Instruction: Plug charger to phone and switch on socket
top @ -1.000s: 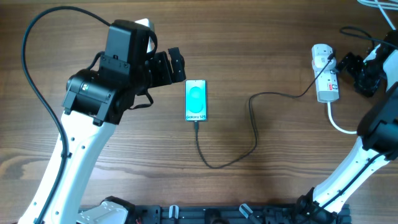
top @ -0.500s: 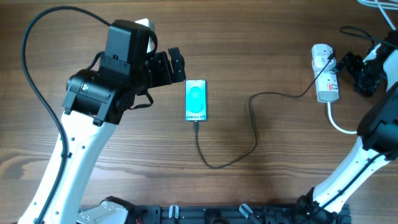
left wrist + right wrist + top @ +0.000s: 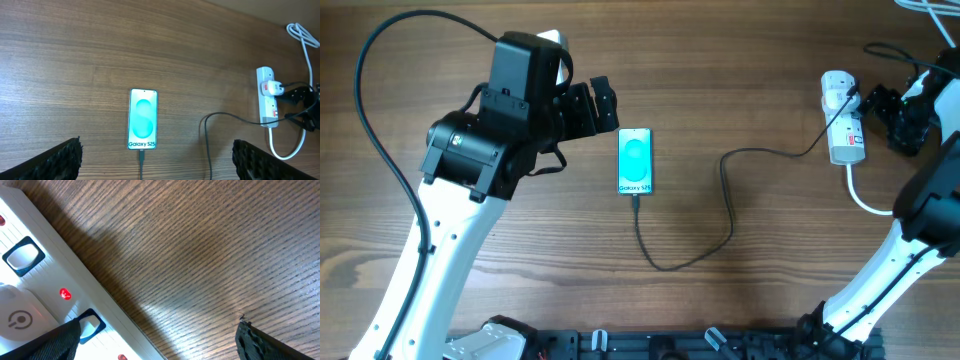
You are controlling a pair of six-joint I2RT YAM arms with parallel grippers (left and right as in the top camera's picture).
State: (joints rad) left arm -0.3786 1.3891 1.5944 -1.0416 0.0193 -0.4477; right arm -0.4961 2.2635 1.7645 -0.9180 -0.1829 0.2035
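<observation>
The phone lies flat mid-table with its cyan screen lit, also in the left wrist view. The charger, a thin black cable, has its small plug seated in the phone's bottom edge and curls right to a white adapter on the socket. My left gripper hovers open just left of the phone, holding nothing. My right gripper is open beside the socket's right side; close up, one finger overlaps the socket, which shows rocker switches and red marks.
The socket's thick white cord curves right under the right arm, then back toward the far right corner. More white cord lies at the far right corner. Black robot cables arc over the left arm. A black rail runs along the front edge.
</observation>
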